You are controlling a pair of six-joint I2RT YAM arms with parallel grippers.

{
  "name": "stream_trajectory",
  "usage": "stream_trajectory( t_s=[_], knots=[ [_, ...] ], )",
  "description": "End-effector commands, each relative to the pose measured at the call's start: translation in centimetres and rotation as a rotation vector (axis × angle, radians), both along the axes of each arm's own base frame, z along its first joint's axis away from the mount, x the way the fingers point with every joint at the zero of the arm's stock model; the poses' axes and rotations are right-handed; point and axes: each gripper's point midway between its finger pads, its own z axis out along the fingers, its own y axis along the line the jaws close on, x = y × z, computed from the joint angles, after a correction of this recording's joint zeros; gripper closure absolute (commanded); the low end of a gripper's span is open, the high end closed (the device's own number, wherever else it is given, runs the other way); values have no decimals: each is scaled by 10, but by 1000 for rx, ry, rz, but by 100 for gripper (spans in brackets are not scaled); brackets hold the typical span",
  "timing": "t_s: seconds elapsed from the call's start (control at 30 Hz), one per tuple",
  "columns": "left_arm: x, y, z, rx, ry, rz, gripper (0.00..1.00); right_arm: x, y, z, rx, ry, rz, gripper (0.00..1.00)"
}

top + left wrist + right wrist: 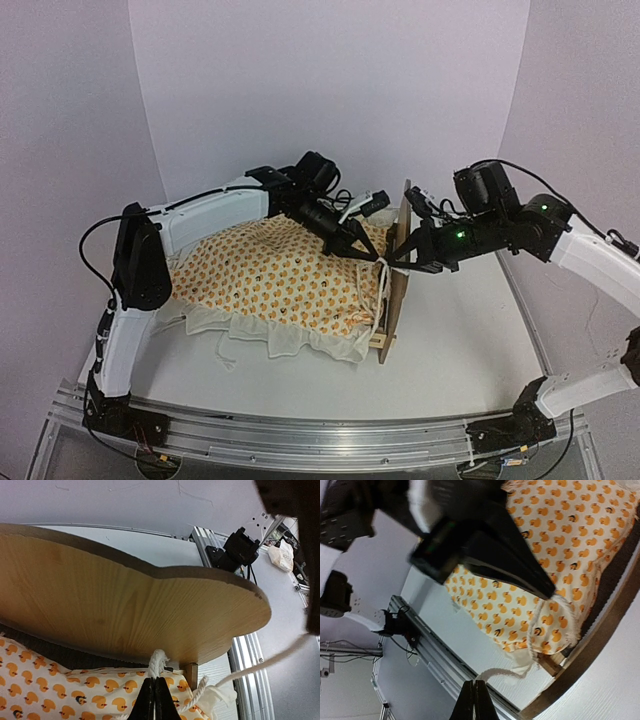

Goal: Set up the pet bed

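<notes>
The pet bed lies on the table with its light-wood scalloped headboard (398, 285) on the right; the headboard fills the left wrist view (125, 605). Cream duck-print bedding (285, 275) covers the frame. My left gripper (365, 252) is shut on a white cord (157, 662) of the bedding, just beside the headboard. My right gripper (393, 264) is shut on the end of another white cord (507, 670) that runs from the bedding's corner (555, 630). Both grippers sit close together at the head end of the bed.
The aluminium rail (300, 425) runs along the table's near edge. White walls close the back and sides. A ruffle and a loose cord (225, 350) trail from the bedding's near side onto the table.
</notes>
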Motion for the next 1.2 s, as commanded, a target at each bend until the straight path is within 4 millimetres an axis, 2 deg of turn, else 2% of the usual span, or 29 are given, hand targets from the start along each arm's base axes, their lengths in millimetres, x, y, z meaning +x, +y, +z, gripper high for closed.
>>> stream_trajectory(
  t_s=[0.0,0.17,0.3,0.43,0.5,0.57,0.63,0.67,0.73,0.8,0.87,0.9,0.97,1.03,1.1,1.17],
  knots=[
    [7,34,91,-135,-94,15,100,46,-9,9,-52,-59,-152,100],
    [-24,51,84,-132,-75,-96,100,63,15,25,-28,-83,-97,100],
    [-63,65,73,-110,-151,-216,100,67,25,20,-22,-56,-67,100],
    [-118,64,41,-55,-296,-376,100,65,38,16,-5,-26,-13,100],
    [-151,53,15,-18,-375,-454,100,63,45,14,-6,-26,17,100],
    [-168,38,-3,6,-448,-481,100,60,51,11,-7,-23,46,100],
    [-169,25,-11,11,-473,-464,96,59,54,8,-11,-18,55,100],
    [-168,19,-11,11,-477,-447,86,59,54,6,-13,-17,57,100],
    [-165,13,-8,15,-489,-420,53,58,54,3,-18,-17,58,100],
    [-165,16,-3,33,-486,-419,38,57,53,0,-21,-10,57,100],
    [-159,21,11,58,-434,-357,36,54,53,-3,-19,-3,61,100],
    [-148,27,25,44,-403,-303,37,53,53,-2,-14,-2,66,100],
    [-116,44,58,-14,-285,-142,40,47,56,3,24,0,84,100],
    [-90,65,83,-69,-198,4,51,42,61,11,74,2,105,100],
    [-77,84,92,-107,-220,100,52,36,66,10,86,10,120,100],
    [-73,92,85,-122,-254,144,45,27,75,10,97,2,164,100]
  ],
)
